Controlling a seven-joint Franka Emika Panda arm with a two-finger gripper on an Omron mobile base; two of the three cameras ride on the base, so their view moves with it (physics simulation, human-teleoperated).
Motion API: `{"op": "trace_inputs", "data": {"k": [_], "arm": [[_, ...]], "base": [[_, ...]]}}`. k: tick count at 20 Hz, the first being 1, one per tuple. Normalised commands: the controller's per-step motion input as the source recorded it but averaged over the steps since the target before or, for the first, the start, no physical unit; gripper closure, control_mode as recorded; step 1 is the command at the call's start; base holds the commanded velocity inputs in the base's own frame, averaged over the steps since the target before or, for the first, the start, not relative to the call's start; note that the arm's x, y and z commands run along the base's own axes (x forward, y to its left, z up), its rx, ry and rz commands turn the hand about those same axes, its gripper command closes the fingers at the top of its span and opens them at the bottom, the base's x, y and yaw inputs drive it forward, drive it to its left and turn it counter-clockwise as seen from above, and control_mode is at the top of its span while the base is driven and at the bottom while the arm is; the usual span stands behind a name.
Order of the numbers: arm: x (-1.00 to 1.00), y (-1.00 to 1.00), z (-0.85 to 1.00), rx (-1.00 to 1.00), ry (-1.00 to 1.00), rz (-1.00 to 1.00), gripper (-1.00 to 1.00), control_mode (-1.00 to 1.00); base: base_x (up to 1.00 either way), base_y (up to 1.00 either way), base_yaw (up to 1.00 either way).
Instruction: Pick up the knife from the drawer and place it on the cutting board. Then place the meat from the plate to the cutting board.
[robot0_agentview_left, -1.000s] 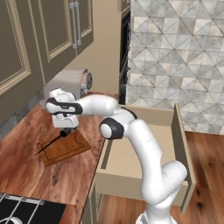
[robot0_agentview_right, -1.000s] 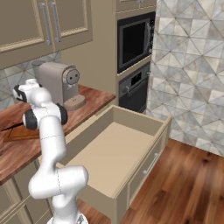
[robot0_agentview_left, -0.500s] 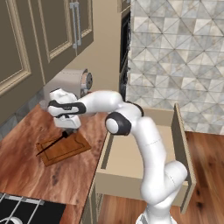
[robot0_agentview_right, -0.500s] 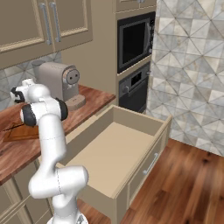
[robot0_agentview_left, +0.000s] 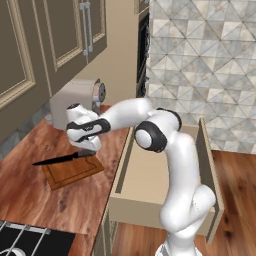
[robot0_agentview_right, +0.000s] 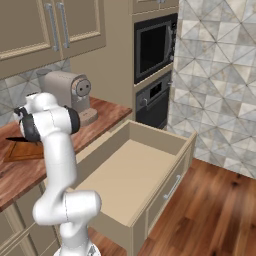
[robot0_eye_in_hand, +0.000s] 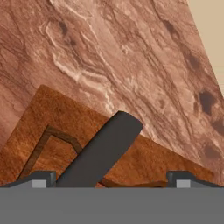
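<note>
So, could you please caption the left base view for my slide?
Open gripper above the knife lying across the cutting board.

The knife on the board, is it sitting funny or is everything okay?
A little funny. The knife lies slantwise across the cutting board, and its black blade pokes out past the board's left edge over the wooden counter. The drawer also stands pulled wide open. Nothing looks spilled or broken.

Knife (robot0_agentview_left: 62, 159) on cutting board (robot0_agentview_left: 73, 172).
</note>
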Motion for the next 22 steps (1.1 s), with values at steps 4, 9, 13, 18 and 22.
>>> {"op": "trace_inputs", "data": {"k": [4, 9, 13, 18, 22], "arm": [[-0.04, -0.11, 0.0, 0.04, -0.13, 0.0, -1.0, -1.0], [-0.1, -0.07, 0.03, 0.03, -0.16, 0.0, -1.0, -1.0], [-0.02, -0.05, 0.1, 0.03, -0.13, 0.0, -1.0, -1.0], [0.0, -0.14, 0.16, 0.03, -0.1, 0.0, -1.0, -1.0], [-0.07, -0.29, 0.22, 0.03, -0.09, 0.0, -1.0, -1.0]], "base": [[0.0, 0.0, 0.0], [0.0, 0.0, 0.0], [0.0, 0.0, 0.0], [0.0, 0.0, 0.0], [0.0, 0.0, 0.0]]}}
